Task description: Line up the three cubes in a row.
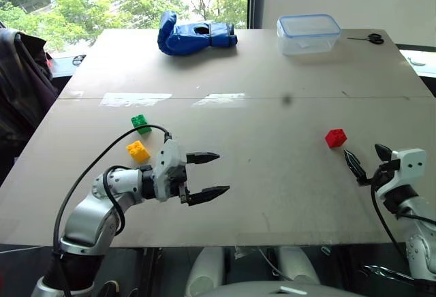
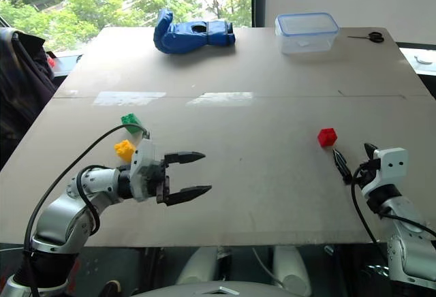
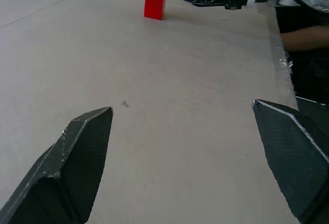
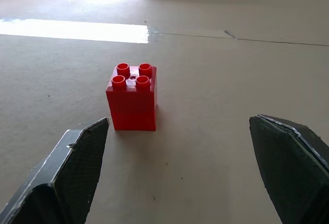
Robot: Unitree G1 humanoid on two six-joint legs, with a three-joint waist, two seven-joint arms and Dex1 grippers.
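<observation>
The red cube (image 1: 335, 137) stands on the right half of the table, its studs up; in the right wrist view the red cube (image 4: 132, 98) sits a short way ahead of my right gripper's fingers. My right gripper (image 1: 368, 161) is open just near-right of it, not touching. The green cube (image 1: 140, 124) and the yellow cube (image 1: 137, 150) lie close together on the left. My left gripper (image 1: 211, 173) is open, pointing right across the table, just right of the yellow cube and holding nothing. The left wrist view shows the red cube (image 3: 154, 3) far ahead.
A blue boxing glove (image 1: 193, 35) lies at the table's far edge, a clear plastic box with a blue-rimmed lid (image 1: 308, 33) to its right, and scissors (image 1: 370, 38) at the far right corner. The tabletop (image 1: 272, 174) between the cubes is bare.
</observation>
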